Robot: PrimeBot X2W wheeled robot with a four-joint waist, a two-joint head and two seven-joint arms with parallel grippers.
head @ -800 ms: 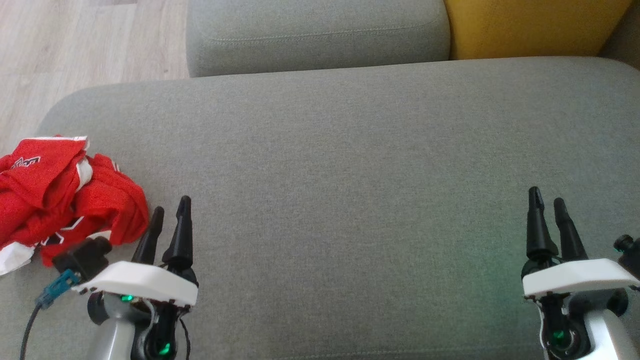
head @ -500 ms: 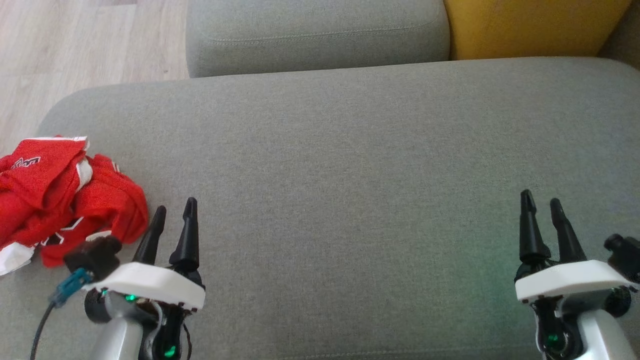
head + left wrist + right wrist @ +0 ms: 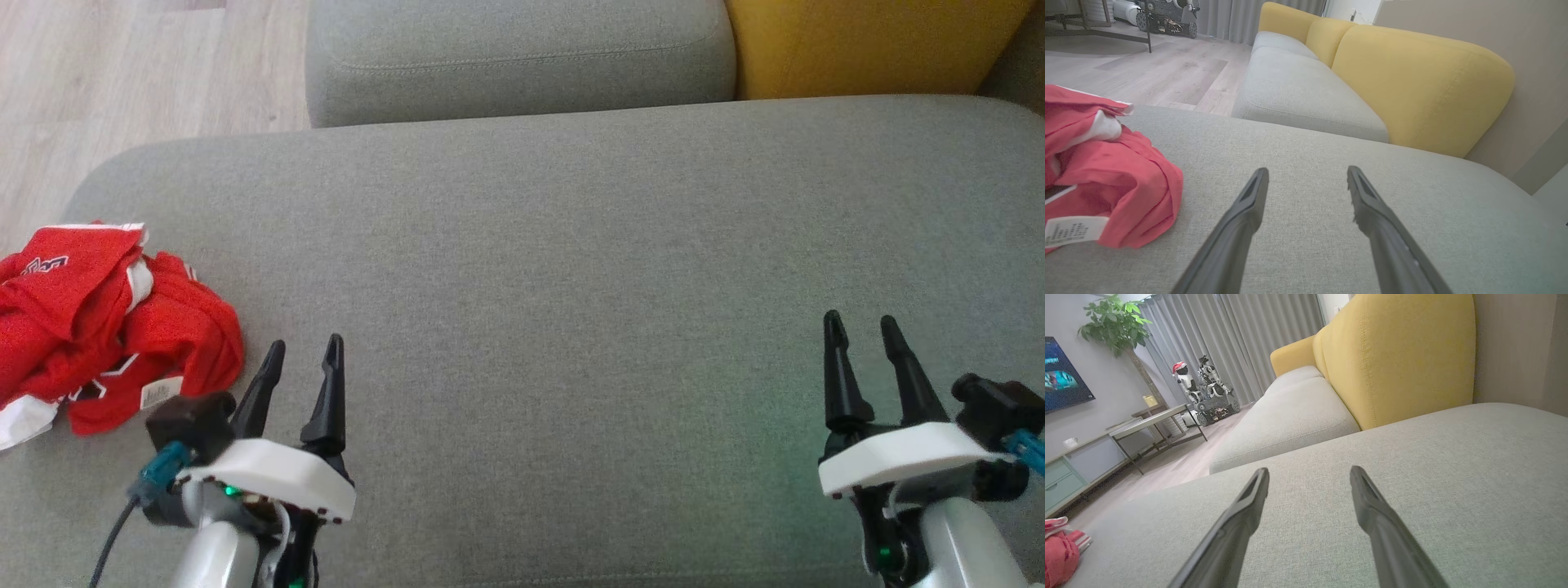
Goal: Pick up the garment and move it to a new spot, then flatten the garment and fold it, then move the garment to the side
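Left gripper (image 3: 305, 341) and right gripper (image 3: 859, 318) spread wide, empty; crumpled red T-shirt (image 3: 114, 327) sits at left edge of grey sofa cushion (image 3: 571, 286), just beside left gripper, so advise pinching a raised fold, not the tag.

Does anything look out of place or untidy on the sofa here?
Only the garment: it lies crumpled in a heap at the left end of the grey seat cushion, white tag exposed, not spread flat. The left gripper and right gripper are open and empty. Nothing looks spilled or damaged.
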